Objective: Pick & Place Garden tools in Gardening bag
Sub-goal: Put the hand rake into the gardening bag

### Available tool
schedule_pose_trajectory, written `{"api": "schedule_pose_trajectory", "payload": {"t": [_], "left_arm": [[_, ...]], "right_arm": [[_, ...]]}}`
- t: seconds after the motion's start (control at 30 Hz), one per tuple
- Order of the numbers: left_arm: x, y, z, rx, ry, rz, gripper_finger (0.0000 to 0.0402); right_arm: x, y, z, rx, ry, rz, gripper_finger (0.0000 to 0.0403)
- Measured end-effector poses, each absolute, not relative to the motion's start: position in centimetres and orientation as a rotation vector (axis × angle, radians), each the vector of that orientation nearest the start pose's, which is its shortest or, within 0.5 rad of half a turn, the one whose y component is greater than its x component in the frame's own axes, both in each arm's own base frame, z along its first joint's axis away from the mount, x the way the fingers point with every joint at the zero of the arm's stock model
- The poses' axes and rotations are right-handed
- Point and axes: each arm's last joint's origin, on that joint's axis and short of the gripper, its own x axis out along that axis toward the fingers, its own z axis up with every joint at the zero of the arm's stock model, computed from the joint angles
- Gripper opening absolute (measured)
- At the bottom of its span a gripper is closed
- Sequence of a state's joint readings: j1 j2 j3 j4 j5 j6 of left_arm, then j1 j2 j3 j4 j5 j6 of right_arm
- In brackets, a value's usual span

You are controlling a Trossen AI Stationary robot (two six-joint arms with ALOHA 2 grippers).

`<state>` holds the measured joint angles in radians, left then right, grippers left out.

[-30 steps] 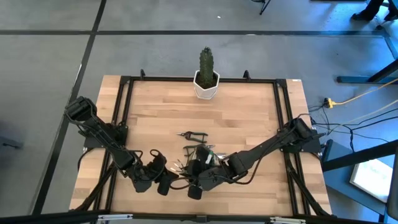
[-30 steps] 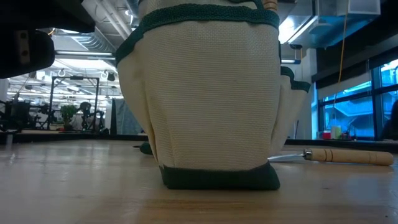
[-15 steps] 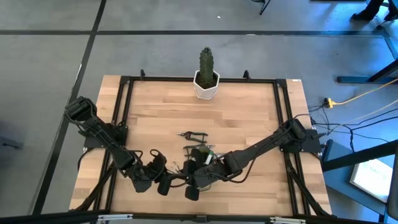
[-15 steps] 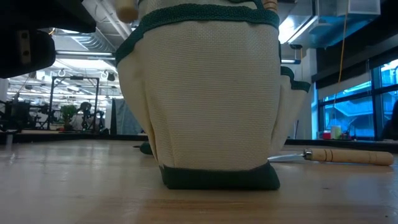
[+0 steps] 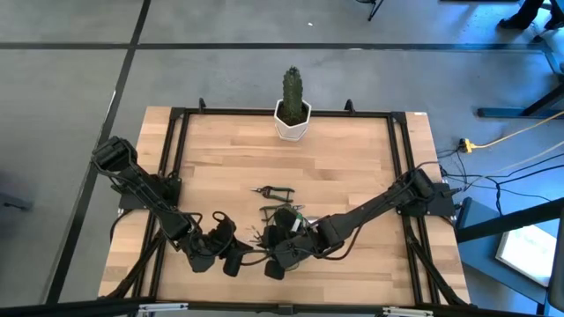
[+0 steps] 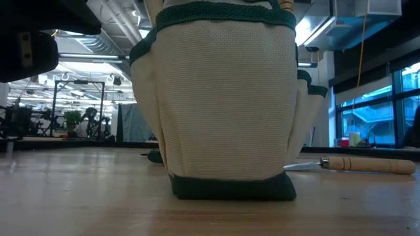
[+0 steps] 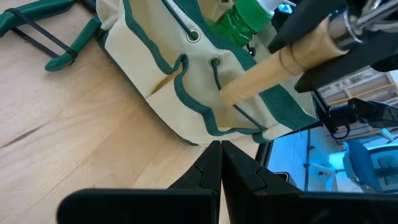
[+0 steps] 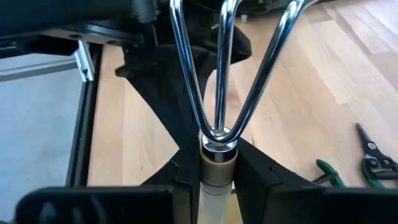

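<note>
Gripping the fork (image 8: 217,93) by its wooden handle, your right tool (image 8: 217,163) hovers at the gardening bag (image 6: 223,98); left tool (image 7: 221,163) pinched empty.

Both dark arms reaching low toward the near table edge; left gripper (image 7: 221,163) pressed closed, right gripper (image 8: 219,167) clamped, fingers narrowly apart.

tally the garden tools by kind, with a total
wooden-handled metal fork, in the right gripper: 1
wooden-handled tool lying on the table: 1
green translucent sprayer: 1
dark-handled pruning shears: 1
green-handled hand tool: 1
wooden-handled tool in the bag: 1
total: 6
</note>
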<state>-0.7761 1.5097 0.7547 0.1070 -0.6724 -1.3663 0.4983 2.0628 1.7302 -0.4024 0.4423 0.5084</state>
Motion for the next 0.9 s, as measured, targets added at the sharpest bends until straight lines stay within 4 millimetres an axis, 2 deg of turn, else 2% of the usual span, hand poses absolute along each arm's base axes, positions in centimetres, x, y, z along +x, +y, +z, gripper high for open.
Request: {"api": "schedule_pose_trajectory", "payload": {"t": [0.7,0.9], "left_arm": [[22.3,-19.4,18.8,-0.889,0.456,0.232,0.0001],[22.3,-19.4,18.8,-0.887,0.456,0.232,0.0001]], "right_arm": [[40.9,21.6,25.1,0.158,0.677,-0.087,0.0067],[40.7,21.5,27.3,0.111,0.690,-0.113,0.0067]]}}
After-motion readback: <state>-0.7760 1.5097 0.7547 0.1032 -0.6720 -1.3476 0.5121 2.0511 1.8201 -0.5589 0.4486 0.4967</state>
